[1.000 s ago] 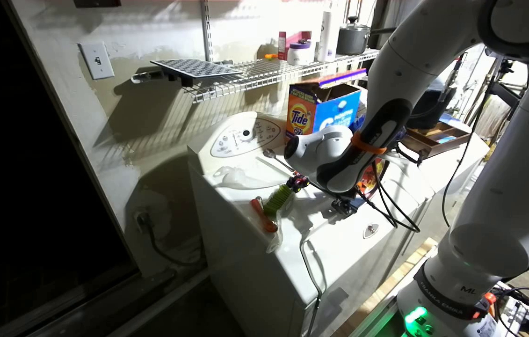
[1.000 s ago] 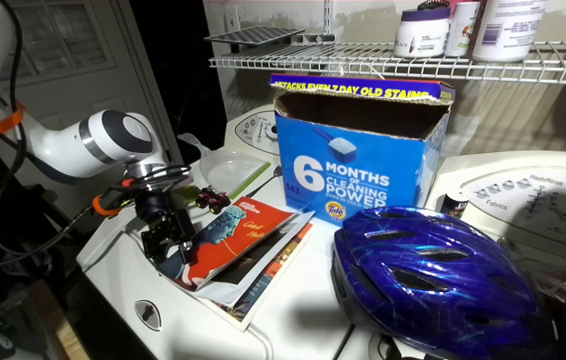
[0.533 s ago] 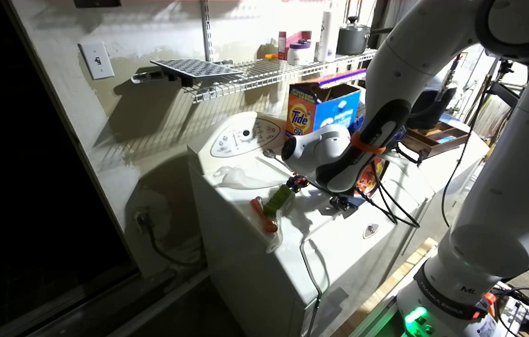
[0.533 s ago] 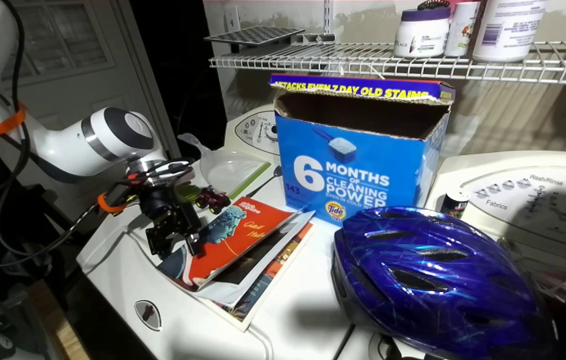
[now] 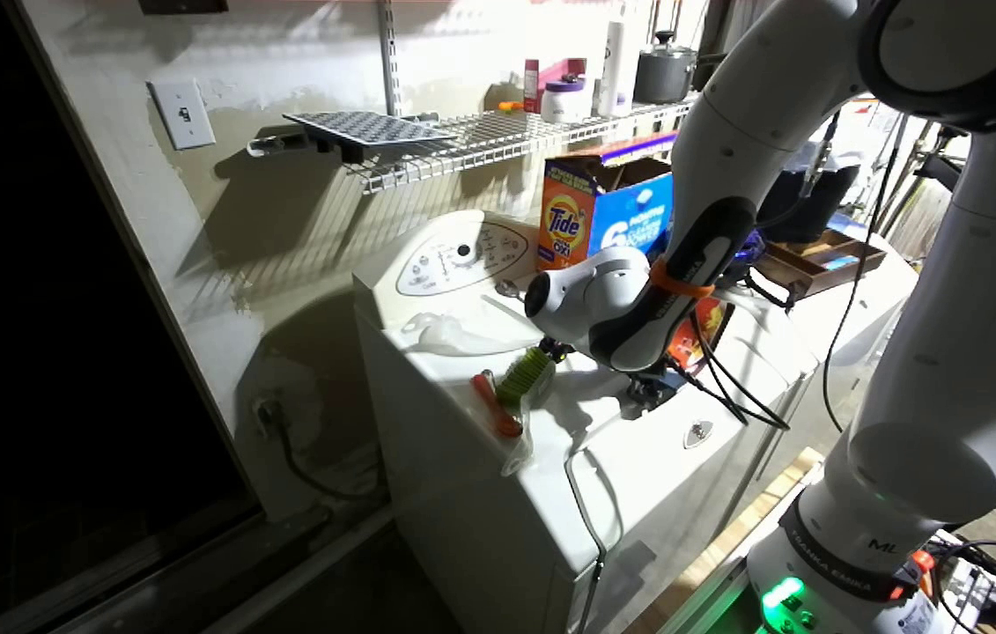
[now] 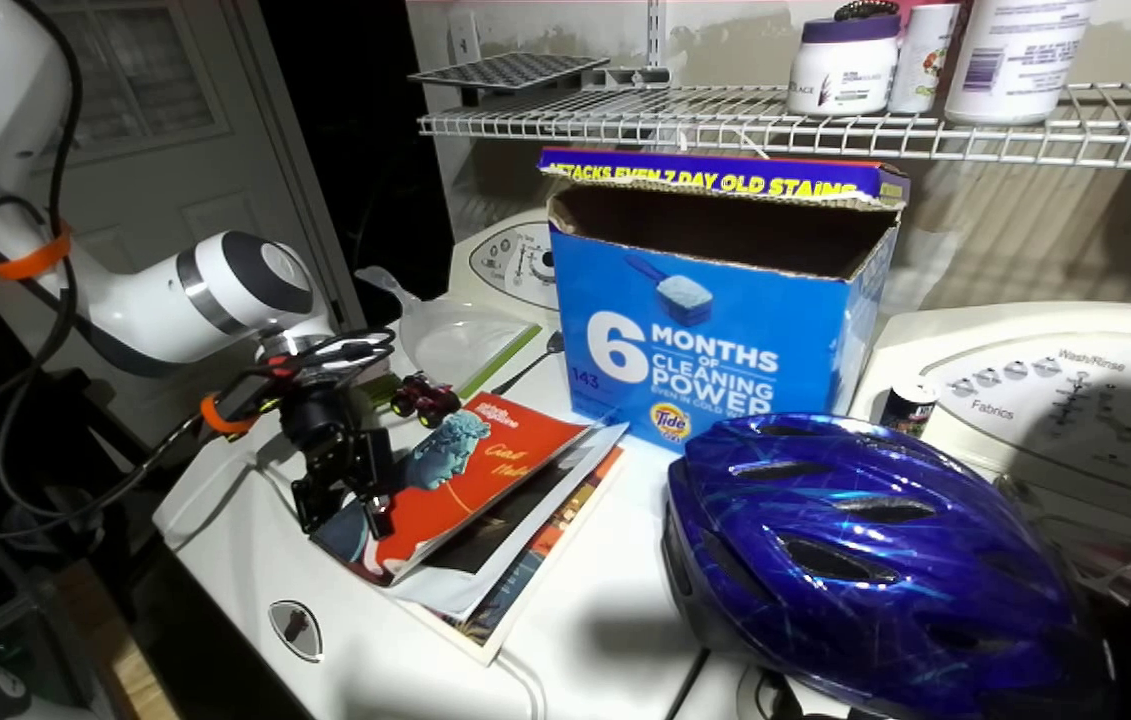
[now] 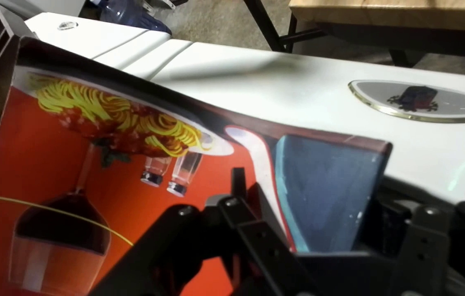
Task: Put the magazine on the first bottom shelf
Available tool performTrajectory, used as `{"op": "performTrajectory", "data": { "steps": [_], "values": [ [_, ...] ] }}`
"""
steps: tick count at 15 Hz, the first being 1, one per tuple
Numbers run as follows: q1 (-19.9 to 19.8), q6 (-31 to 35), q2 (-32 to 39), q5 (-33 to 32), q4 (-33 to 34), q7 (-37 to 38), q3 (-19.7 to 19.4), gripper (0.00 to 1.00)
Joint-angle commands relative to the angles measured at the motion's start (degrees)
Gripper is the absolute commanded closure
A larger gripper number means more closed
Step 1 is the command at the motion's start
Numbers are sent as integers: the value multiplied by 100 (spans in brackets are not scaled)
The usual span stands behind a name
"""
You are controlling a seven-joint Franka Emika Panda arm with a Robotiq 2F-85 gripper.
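in an exterior view the arm [image 6: 195, 290] comes in from the left, above the gripper [image 6: 343, 522]. below the gripper and slightly left is an oval badge [image 6: 296, 631] on the white machine [image 6: 615, 545]. the gripper points down, its two fingers spread apart. the magazine [image 6: 495, 455] begins there: its near corner lies between them, and its red cover runs up and to the right of the gripper, on top of some papers [image 6: 510, 550]. in the wrist view one finger stands over the cover, the other past its edge; i cannot tell whether either touches it. up and right of the gripper, near the magazine, is a toy [image 6: 425, 398], and farther that way a spoon [image 6: 552, 346]. well to the gripper's right stands the box [image 6: 695, 320], with the shelf [image 6: 705, 128] higher up. furthest right are the helmet [image 6: 855, 560] and, behind it, a can [image 6: 908, 407].
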Motion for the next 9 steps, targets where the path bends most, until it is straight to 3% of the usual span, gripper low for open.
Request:
{"op": "performTrajectory", "data": {
  "steps": [1,5,9],
  "values": [
    [48,-219,254,-261,387,-69,-10,73],
    [223,-1019,140,-296,605,-4,110,99],
    [368,-1701,122,-337,871,40,242,97]
  ]
}}
